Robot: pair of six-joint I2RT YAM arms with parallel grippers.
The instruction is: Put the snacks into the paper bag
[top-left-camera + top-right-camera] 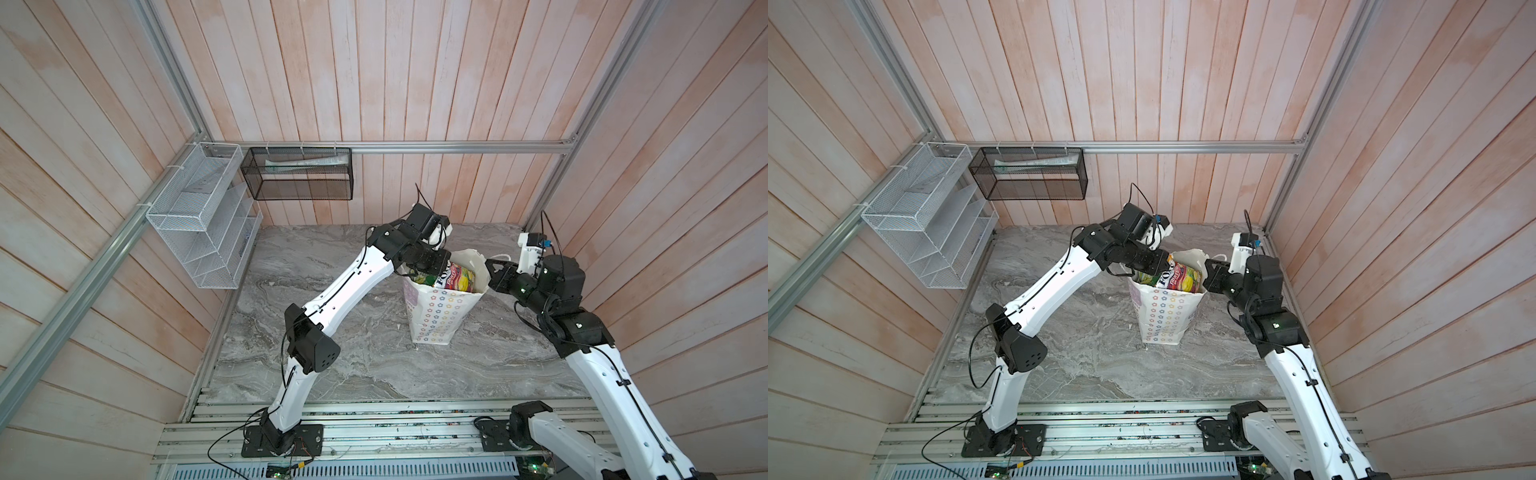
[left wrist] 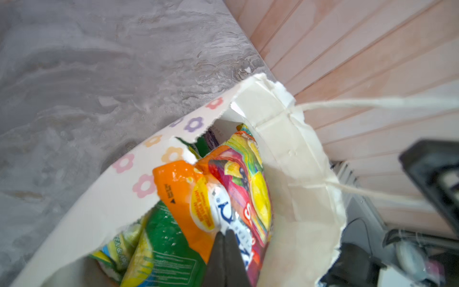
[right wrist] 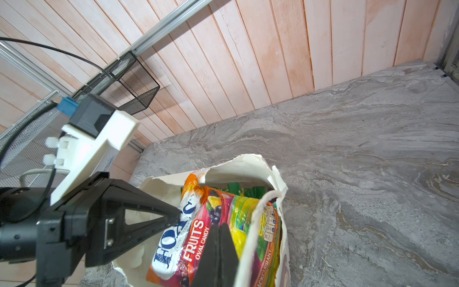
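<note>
The white paper bag (image 1: 440, 316) (image 1: 1163, 316) with coloured flowers stands upright on the marble table, its torn rim (image 3: 248, 164) open. Several snacks fill it. An orange-pink FOX'S packet (image 2: 178, 188) (image 3: 193, 236) lies on top, with green packets (image 2: 164, 236) beside it. My left gripper (image 1: 449, 265) (image 2: 224, 232) reaches over the bag's left rim. It is shut and its tips rest against the orange-pink packet. My right gripper (image 1: 488, 264) (image 3: 221, 226) is shut at the bag's right rim, outside the bag. The bag's white cord handle runs by one of its fingers.
A white wire rack (image 1: 203, 220) hangs on the left wall. A black mesh basket (image 1: 297, 174) hangs on the back rail and holds a flat pale packet. Wooden walls close in the table on three sides. The bag's cord handle (image 2: 372, 103) stretches toward the right arm.
</note>
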